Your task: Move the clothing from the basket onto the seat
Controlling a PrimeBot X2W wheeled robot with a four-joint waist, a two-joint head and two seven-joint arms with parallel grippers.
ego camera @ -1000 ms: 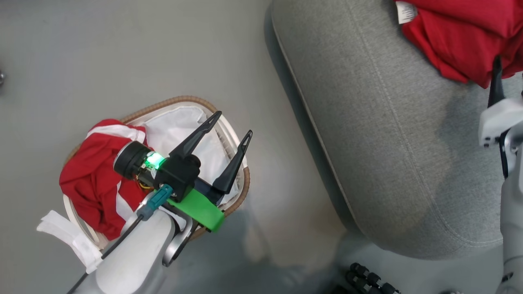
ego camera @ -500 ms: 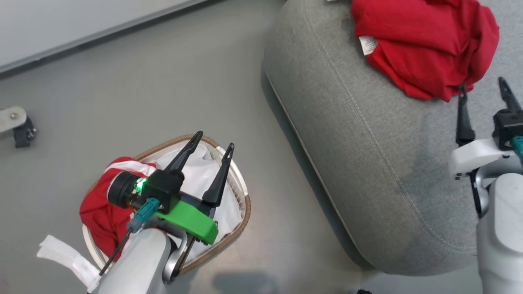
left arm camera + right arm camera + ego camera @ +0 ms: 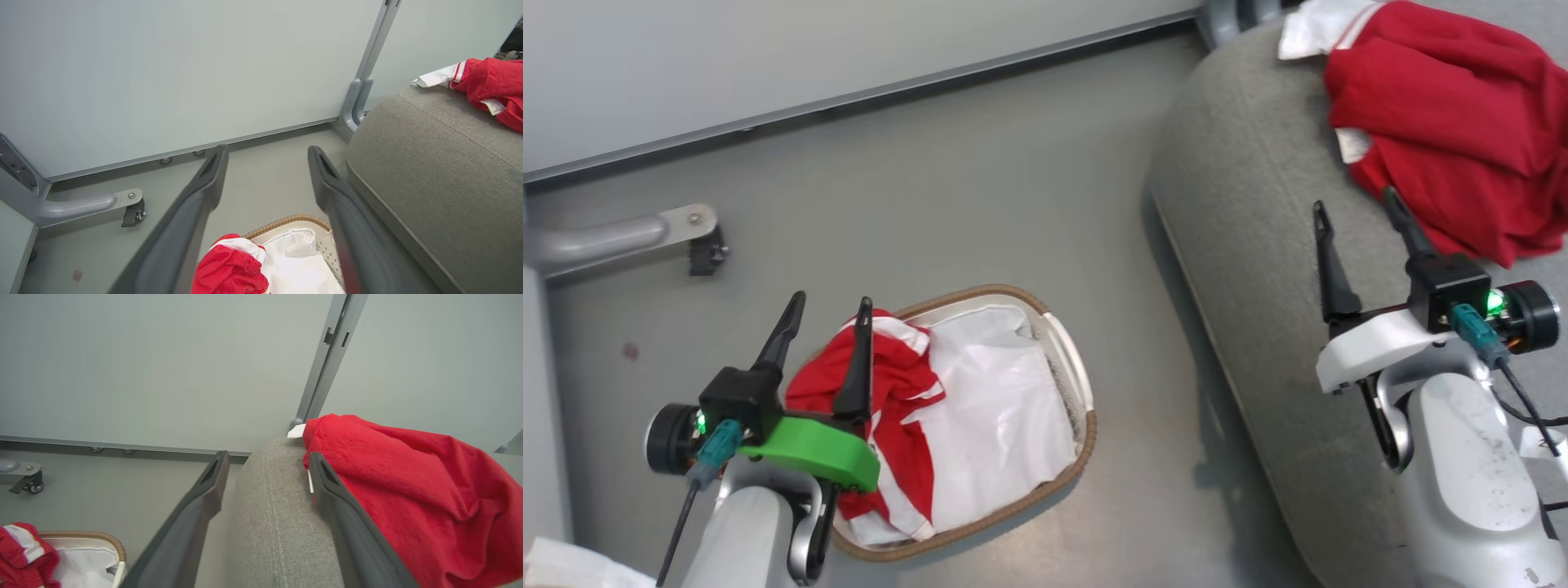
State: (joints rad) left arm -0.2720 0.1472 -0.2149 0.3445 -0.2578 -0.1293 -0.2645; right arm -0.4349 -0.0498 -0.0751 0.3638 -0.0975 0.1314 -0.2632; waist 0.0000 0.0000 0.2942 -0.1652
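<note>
While both stand spread and empty, the left gripper (image 3: 832, 300) hangs over the clothing (image 3: 890, 392) in the basket (image 3: 980, 291), the right gripper (image 3: 1353, 200) above the seat (image 3: 1241, 245) near another red garment (image 3: 1445, 122); grey floor (image 3: 972, 180), pale wall panel (image 3: 768, 49) behind.

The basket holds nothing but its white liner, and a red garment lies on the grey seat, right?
No: the basket also holds a red-and-white garment beside the liner, as the head view shows. A red garment does lie on the seat.
</note>
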